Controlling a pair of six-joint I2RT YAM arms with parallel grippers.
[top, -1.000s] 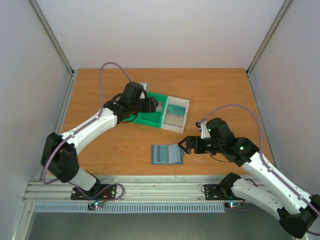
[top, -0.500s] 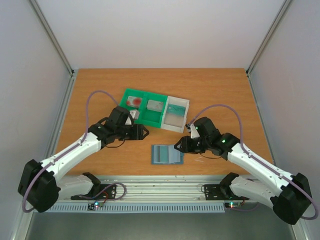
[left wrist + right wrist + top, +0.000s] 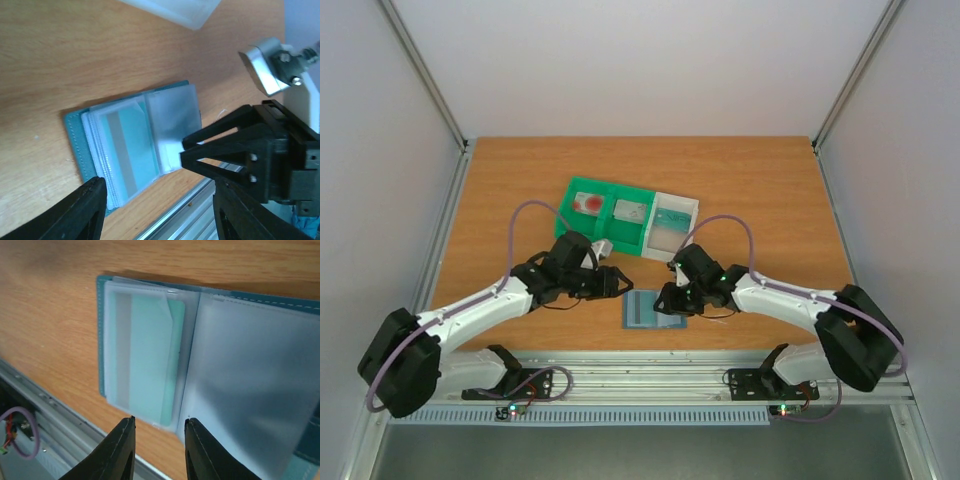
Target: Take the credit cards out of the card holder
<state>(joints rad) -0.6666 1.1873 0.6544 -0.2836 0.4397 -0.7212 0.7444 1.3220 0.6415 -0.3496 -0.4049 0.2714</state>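
We judge the task partway done. On the wooden table (image 3: 770, 200), the tray (image 3: 612, 240) at 12 o'clock holds a pink-marked card (image 3: 587, 203) and a grey card (image 3: 631, 211); the card holder (image 3: 645, 310) lies open at 6 o'clock; the left hand (image 3: 620, 283) at its 9 o'clock and the right hand (image 3: 663, 300) at its 3 o'clock are both released and empty; a teal card (image 3: 150, 355) sits sleeved; next we must pinch its edge and slide it out; the table is smooth, the walls plain.

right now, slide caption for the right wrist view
Right gripper open over the spread card holder, teal card inside
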